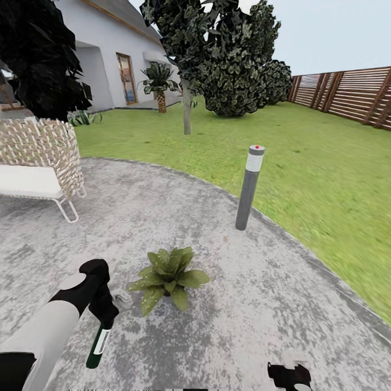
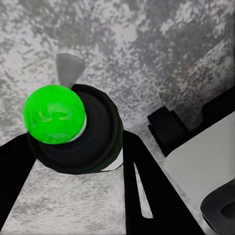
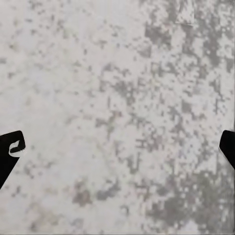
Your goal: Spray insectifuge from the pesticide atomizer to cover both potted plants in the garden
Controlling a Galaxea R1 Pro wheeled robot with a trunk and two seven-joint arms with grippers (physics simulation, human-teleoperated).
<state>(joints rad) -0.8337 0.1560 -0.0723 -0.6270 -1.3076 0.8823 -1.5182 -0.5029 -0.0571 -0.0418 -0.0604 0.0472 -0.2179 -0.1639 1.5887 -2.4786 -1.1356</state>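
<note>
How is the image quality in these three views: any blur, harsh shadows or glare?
Head view: flat even light with no strong cast shadows; the lawn smears toward the right edge, while the potted plant stays fairly crisp. Left wrist view: the pesticide atomizer in the left end effector is very close and soft-edged. Right wrist view: the stone patio looks blocky and washed out, no glare.

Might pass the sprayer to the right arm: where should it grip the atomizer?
On the free labelled lower body of the atomizer, coming from the robot's right: the left gripper clamps its upper part, and the right gripper is open.
</note>
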